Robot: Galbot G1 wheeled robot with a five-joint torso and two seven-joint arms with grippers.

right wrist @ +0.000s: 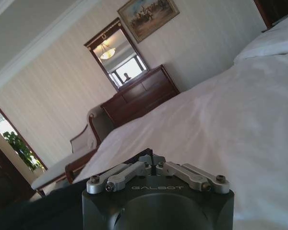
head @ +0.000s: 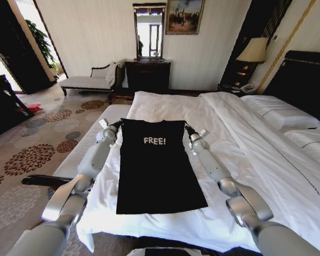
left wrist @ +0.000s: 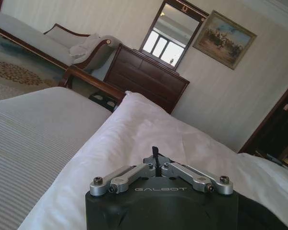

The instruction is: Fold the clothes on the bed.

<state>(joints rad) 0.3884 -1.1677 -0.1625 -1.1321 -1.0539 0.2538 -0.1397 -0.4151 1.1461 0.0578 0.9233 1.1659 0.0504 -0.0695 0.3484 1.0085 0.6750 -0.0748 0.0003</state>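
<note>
I am seeing both fingers pinching the T-shirt [head: 156,165]: left gripper [head: 118,125] and right gripper [head: 187,128] at its top corners. White bed [head: 240,154] is lying open all around.

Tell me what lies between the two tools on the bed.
In the head view, the black T-shirt spans the gap: the left tool pinches one top corner, the right tool the other, with the white "FREE!" lettering midway.

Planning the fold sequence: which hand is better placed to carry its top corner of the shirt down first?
Neither clearly: left hand and right hand each pinch a top corner of the T-shirt, symmetric.
</note>
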